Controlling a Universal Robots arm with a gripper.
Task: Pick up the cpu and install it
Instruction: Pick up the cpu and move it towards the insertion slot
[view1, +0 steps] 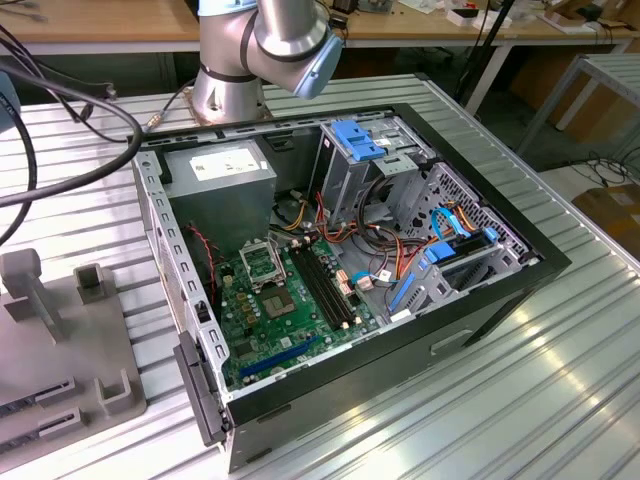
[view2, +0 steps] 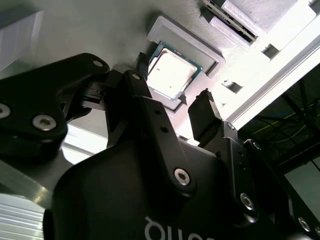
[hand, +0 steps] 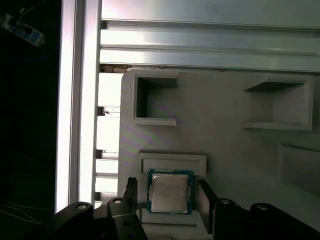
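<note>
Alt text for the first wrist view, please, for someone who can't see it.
A small square cpu with a silvery top lies flat in a recess of a grey moulded holder. The open end effector has its two black fingers standing either side of it. The holder sits on a ribbed metal table.

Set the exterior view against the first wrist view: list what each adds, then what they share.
Exterior view: the arm, the open computer case, its green motherboard and the silvery-framed socket. First wrist view: the cpu lying in a recess, the claw open with a finger at each side. Shared: the grey holder and the ribbed metal table.
</note>
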